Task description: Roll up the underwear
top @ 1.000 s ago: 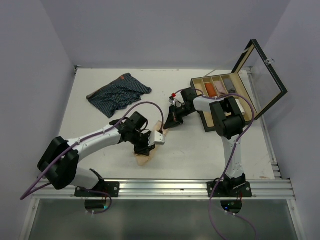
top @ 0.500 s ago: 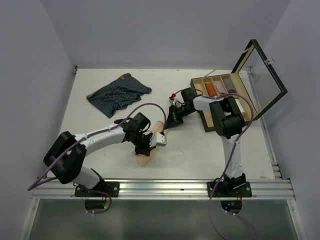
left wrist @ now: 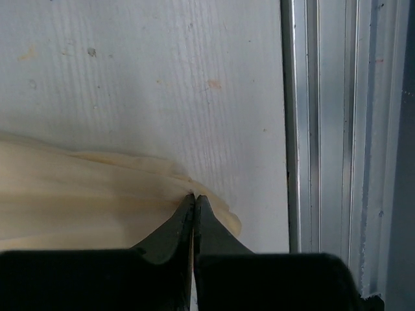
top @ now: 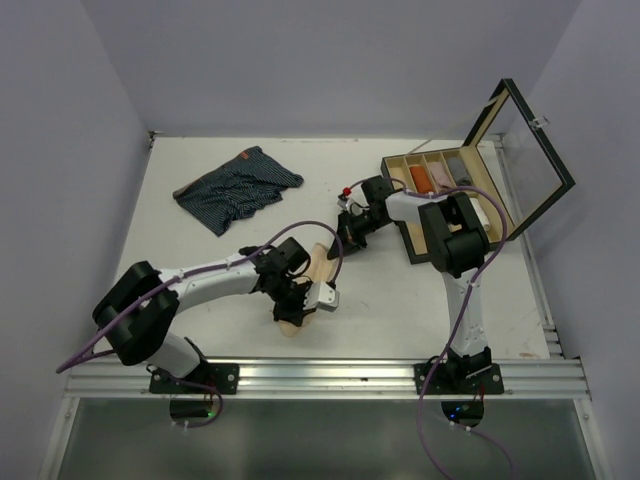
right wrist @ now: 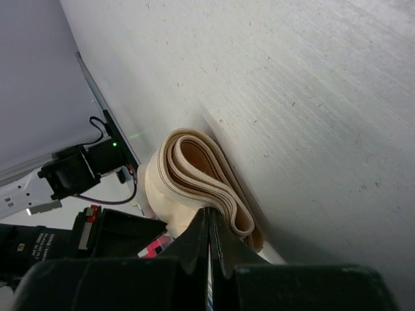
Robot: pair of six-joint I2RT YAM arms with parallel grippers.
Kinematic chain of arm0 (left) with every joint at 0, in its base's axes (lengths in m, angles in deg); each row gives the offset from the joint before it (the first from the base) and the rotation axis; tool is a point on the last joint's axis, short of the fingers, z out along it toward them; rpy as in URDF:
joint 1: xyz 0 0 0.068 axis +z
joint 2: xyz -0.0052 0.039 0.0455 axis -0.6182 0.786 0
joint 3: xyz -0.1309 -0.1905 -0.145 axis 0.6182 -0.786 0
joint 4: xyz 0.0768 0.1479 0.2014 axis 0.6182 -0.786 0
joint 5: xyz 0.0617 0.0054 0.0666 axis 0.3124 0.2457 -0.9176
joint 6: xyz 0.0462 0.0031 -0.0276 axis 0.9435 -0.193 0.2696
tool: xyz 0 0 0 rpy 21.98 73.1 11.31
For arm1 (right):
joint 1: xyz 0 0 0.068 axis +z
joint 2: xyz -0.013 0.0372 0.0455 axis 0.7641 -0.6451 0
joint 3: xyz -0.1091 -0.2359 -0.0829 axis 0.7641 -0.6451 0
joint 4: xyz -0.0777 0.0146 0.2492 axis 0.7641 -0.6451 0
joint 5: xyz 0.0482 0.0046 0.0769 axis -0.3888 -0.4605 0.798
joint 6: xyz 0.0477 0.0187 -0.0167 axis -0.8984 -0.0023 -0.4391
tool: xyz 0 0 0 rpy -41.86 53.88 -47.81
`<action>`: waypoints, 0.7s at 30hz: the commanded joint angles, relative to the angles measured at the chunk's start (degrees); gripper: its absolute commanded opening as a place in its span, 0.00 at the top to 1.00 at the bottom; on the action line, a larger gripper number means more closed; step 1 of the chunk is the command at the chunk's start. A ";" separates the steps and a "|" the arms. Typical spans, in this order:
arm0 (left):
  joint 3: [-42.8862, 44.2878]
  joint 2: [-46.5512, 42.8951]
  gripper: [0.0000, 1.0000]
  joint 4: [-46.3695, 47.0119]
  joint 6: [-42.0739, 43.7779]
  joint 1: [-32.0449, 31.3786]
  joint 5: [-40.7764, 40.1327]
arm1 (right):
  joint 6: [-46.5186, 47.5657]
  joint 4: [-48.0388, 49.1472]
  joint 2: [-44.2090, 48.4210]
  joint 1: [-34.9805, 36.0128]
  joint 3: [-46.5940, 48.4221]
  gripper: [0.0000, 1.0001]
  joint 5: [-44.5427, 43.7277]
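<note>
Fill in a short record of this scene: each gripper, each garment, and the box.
left gripper: shut on the near edge of the beige underwear
right gripper: shut on its far end, where the cloth loops over in layers
beige underwear: held at both ends, between the arms
navy underwear: lying spread out at far left, untouched
box: far right, lid open

Top view high, looking down, 2 wrist views close-in — all share beige underwear [top: 318,265]
</note>
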 commanded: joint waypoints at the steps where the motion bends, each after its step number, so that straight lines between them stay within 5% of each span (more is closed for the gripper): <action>1: -0.48 2.57 0.95 -1.21 1.12 -0.43 1.00 | 3.75 -2.66 -2.18 -0.31 0.40 1.00 -8.33; 11: 5.39 -5.07 0.53 -2.53 -4.40 3.33 -0.15 | 7.97 -5.13 2.20 -0.49 -1.26 1.00 -10.00; 15: 13.83 -5.52 0.36 -4.64 -8.19 14.57 5.64 | 2.90 1.81 7.65 -2.24 -11.78 1.00 -11.94; 21: 19.99 -2.80 0.00 -1.40 -15.22 29.69 14.34 | -6.16 15.51 17.05 -2.78 -22.08 1.00 -1.58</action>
